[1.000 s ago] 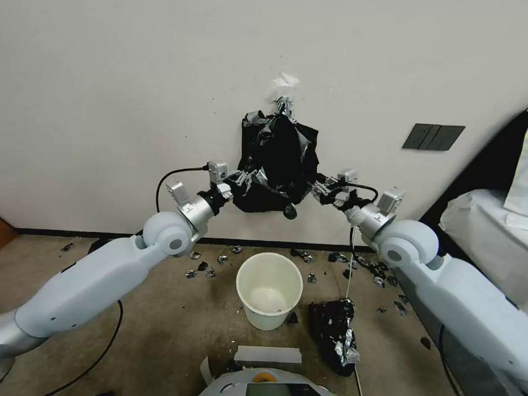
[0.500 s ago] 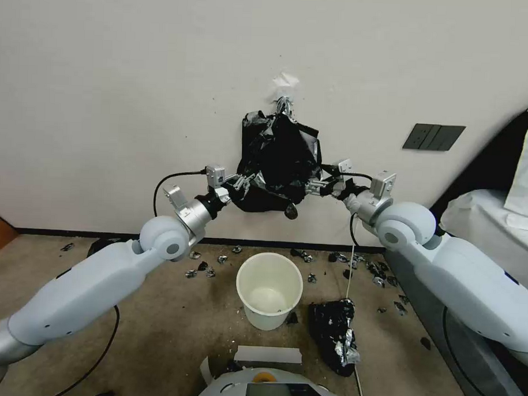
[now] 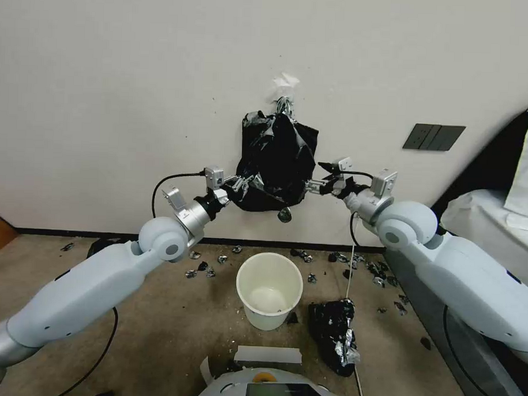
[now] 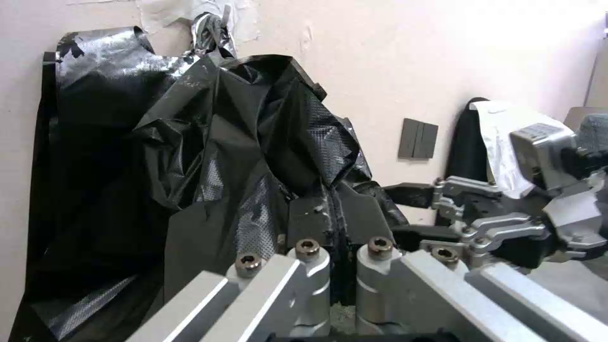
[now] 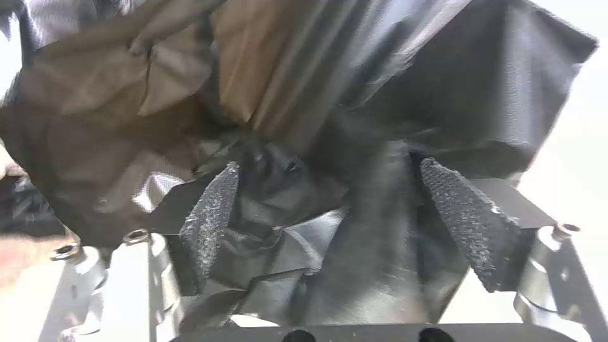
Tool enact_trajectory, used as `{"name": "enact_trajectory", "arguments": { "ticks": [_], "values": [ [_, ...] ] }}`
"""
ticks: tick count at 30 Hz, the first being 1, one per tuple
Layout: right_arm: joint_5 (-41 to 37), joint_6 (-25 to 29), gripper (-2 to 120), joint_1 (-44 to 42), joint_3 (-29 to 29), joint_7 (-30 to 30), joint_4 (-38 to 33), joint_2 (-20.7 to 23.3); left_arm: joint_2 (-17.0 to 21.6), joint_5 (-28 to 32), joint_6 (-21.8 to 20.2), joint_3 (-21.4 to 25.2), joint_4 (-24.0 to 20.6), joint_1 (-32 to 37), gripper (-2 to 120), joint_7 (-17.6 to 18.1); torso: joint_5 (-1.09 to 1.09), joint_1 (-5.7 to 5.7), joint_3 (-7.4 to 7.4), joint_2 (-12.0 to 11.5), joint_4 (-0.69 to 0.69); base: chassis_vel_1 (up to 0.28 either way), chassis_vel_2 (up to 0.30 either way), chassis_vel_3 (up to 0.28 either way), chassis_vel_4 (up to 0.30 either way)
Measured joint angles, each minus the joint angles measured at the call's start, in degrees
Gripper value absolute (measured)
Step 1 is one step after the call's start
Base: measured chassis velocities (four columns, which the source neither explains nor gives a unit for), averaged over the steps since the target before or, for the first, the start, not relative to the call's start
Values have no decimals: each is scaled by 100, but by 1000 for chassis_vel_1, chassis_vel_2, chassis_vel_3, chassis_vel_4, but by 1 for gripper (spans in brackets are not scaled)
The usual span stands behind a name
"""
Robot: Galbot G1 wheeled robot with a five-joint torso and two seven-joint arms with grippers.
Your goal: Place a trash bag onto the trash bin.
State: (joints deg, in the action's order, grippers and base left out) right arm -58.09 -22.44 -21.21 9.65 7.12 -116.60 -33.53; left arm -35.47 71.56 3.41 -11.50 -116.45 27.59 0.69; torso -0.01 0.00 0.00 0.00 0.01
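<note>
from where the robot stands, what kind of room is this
Likely an indoor test corner: bare wall with a switch plate, carpet floor littered with scraps, trash bag hung above a trash bin.

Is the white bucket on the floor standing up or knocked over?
Standing up. The trash bin rests on its base on the floor, its round mouth facing up, so the head view looks down inside it.

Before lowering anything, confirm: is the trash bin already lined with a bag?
No, the trash bin stands open and bare inside, while the trash bag hangs on the wall.
</note>
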Motion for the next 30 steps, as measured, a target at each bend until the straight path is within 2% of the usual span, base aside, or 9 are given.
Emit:
{"name": "enact_trajectory", "arguments": {
  "ticks": [2, 4, 7, 10, 15, 16, 18, 23, 30],
  "values": [
    [4, -3, 73, 92, 109, 6, 45, -9, -2, -1, 0, 0, -2, 2, 0, 0, 0, 0, 0, 0, 0, 0, 0, 0, 0],
    [8, -27, 71, 402, 480, 18, 224, -40, -15, -3, 0, 0, -10, 3, 0, -5, 1, 0, 0, 0, -1, 0, 0, 0, 0],
    [8, -45, 70, 499, 595, 17, 276, -48, -24, -4, 0, 1, -10, 3, 0, -6, 1, 0, 0, 0, -1, 0, 0, 0, 0],
    [5, -147, 53, 685, 806, 15, 379, -57, -54, -11, 0, 1, -9, 10, 0, -14, 1, 0, 0, 0, -2, 0, 0, 0, 0],
    [32, -162, 39, 788, 969, 6, 519, -88, -85, -16, 0, -5, -3, 9, 0, -21, 1, 0, 0, 0, -2, 0, 0, 0, 0],
    [32, -162, 39, 788, 969, 6, 519, -88, -85, -16, 0, -5, -3, 9, 0, -21, 1, 0, 0, 0, -2, 0, 0, 0, 0],
    [49, -158, 26, 816, 996, 14, 628, -143, -95, -21, 0, -17, 8, 7, 0, -25, 1, 0, 0, 0, -1, 0, 0, 0, 0],
    [65, -144, 11, 817, 1016, 11, 683, -161, -99, -33, 0, -23, 36, 14, 0, -40, 1, 0, 0, 0, -1, 0, 0, 0, 0],
    [153, 12, 7, 899, 1180, -34, 805, -179, -126, -34, 1, -43, 76, -26, 0, -57, 1, 0, 0, 0, -2, 0, 0, 0, 0]
  ]
}}
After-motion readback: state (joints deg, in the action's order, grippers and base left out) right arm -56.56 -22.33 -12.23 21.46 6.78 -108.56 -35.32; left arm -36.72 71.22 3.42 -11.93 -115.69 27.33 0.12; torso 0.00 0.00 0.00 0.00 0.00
